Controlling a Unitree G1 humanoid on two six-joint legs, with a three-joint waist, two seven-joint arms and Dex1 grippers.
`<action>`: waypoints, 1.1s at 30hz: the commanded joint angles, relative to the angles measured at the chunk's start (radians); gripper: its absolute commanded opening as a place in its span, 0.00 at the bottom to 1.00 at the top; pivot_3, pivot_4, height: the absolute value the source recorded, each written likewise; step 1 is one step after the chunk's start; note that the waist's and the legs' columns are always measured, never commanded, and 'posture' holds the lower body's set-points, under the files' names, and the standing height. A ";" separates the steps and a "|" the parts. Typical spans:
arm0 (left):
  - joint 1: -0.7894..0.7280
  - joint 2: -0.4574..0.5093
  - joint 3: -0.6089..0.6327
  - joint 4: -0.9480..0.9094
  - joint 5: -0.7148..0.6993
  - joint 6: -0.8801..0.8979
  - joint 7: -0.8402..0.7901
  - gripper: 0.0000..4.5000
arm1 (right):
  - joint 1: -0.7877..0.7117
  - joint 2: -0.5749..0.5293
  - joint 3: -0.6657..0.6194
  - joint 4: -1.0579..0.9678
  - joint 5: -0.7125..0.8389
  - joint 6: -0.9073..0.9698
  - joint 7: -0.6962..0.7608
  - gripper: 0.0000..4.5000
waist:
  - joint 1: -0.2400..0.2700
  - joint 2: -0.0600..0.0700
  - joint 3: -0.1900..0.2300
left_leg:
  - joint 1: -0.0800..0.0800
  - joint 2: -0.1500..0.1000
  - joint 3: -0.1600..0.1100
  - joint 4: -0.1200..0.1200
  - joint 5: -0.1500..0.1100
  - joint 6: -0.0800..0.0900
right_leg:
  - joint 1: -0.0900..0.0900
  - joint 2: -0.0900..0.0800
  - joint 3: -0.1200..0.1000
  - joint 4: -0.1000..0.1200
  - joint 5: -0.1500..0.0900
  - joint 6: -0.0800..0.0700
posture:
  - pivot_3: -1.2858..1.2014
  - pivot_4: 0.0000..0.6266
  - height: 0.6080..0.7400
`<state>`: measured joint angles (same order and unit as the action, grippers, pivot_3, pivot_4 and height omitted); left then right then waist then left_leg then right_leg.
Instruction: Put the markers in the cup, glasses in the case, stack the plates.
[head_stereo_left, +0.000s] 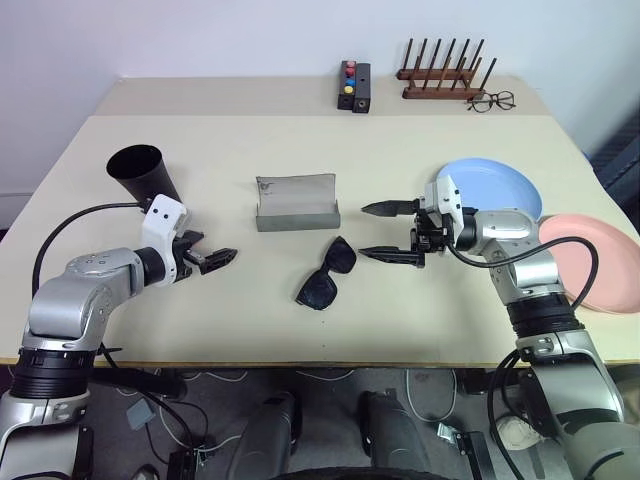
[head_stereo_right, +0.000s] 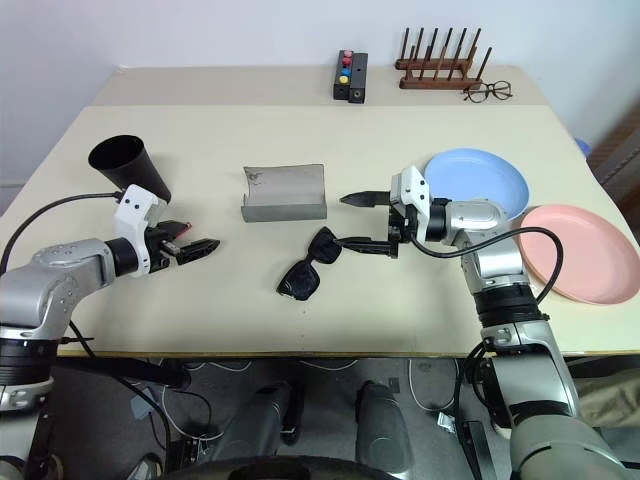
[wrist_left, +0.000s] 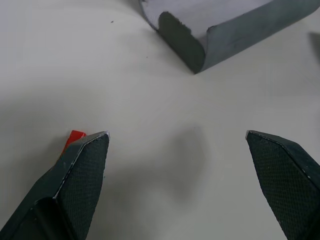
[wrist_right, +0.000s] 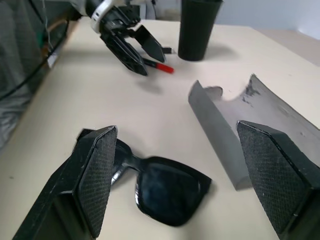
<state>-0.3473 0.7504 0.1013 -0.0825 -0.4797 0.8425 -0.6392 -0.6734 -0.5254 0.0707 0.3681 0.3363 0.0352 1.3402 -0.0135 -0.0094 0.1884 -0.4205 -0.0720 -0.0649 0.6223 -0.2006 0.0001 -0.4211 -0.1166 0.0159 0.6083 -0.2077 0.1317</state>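
Note:
The marker (wrist_right: 161, 66), a slim stick with a red end, lies on the table close to the black cup (head_stereo_left: 140, 172). My left gripper (head_stereo_left: 215, 250) hovers open just over it, and the red end (wrist_left: 75, 136) peeks out beside one finger. Black sunglasses (head_stereo_left: 327, 272) lie at the table's middle, in front of the open grey case (head_stereo_left: 296, 203). My right gripper (head_stereo_left: 364, 230) stands open just right of the sunglasses, pointing left at them, with nothing held. The blue plate (head_stereo_left: 495, 185) and the pink plate (head_stereo_left: 600, 260) lie side by side at the right.
On the far table stand a black box with coloured buttons (head_stereo_left: 354, 85), a wooden peg rack (head_stereo_left: 440, 75) and clear-lens spectacles (head_stereo_left: 490, 101). The pink plate sits near the table's right edge. Cables hang below the front edge.

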 joint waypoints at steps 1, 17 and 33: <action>-0.019 0.018 0.026 -0.003 0.012 -0.018 -0.013 1.00 | -0.035 0.007 -0.005 0.014 -0.014 -0.029 -0.011 0.86 | 0.000 0.000 0.000 | 0.000 0.000 0.000 0.000 0.000 0.000 | -0.001 0.000 0.000 0.002 0.000 0.000 | 0.52 0.24 1.00; -0.052 0.098 0.032 0.110 0.077 -0.042 -0.063 1.00 | -0.023 0.009 -0.019 0.020 -0.002 -0.047 0.004 0.86 | -0.002 0.000 0.000 | 0.000 0.000 0.001 0.000 0.001 -0.001 | -0.003 0.000 0.001 0.005 0.000 0.000 | 0.52 0.24 1.00; -0.240 0.171 -0.234 0.508 0.300 -0.136 -0.345 0.59 | 0.036 -0.014 -0.035 -0.092 0.025 0.017 -0.028 0.87 | -0.002 0.001 0.000 | 0.001 0.000 0.001 0.000 0.001 0.000 | -0.003 0.000 0.001 0.007 0.000 0.000 | 0.52 0.24 1.00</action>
<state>-0.5908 0.9232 -0.1042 0.4118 -0.2008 0.6970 -0.9547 -0.6356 -0.5296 0.0639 0.3248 0.3385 0.0478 1.3192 -0.0152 -0.0089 0.1881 -0.4198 -0.0720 -0.0635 0.6224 -0.1997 -0.0003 -0.4246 -0.1165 0.0167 0.6153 -0.2077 0.1321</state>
